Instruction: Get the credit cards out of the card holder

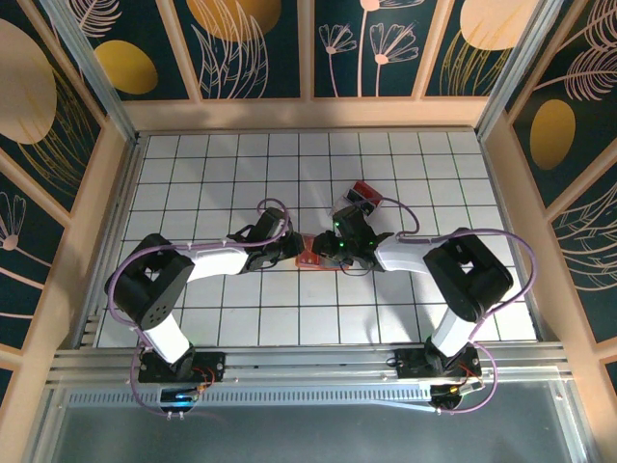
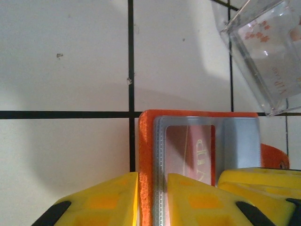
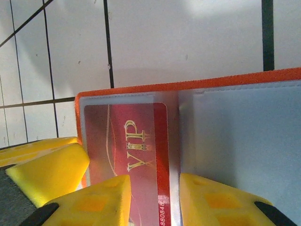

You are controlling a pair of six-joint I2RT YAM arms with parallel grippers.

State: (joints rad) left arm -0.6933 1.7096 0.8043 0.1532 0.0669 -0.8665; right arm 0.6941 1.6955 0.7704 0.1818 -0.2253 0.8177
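Your card holder (image 1: 308, 259) lies open mid-table, clear box (image 1: 366, 196) at its one o'clock — left gripper (image 2: 153, 202) stands apart over its orange rim, right gripper (image 3: 155, 200) stands apart over the red VIP card (image 3: 127, 141).

Left arm (image 1: 217, 260) and right arm (image 1: 405, 253) with white links and black joints, purple cables (image 1: 114, 289) looping alongside, black bases (image 1: 180, 367), yellow fingers (image 2: 183, 188) with orange patches (image 2: 101, 203), black ends (image 2: 54, 212)

VIP card (image 3: 124, 141) gets cut off between the right gripper (image 3: 155, 188) fingers, card holder (image 3: 235, 136) runs off-frame to its right, card digits too blurry tbh.
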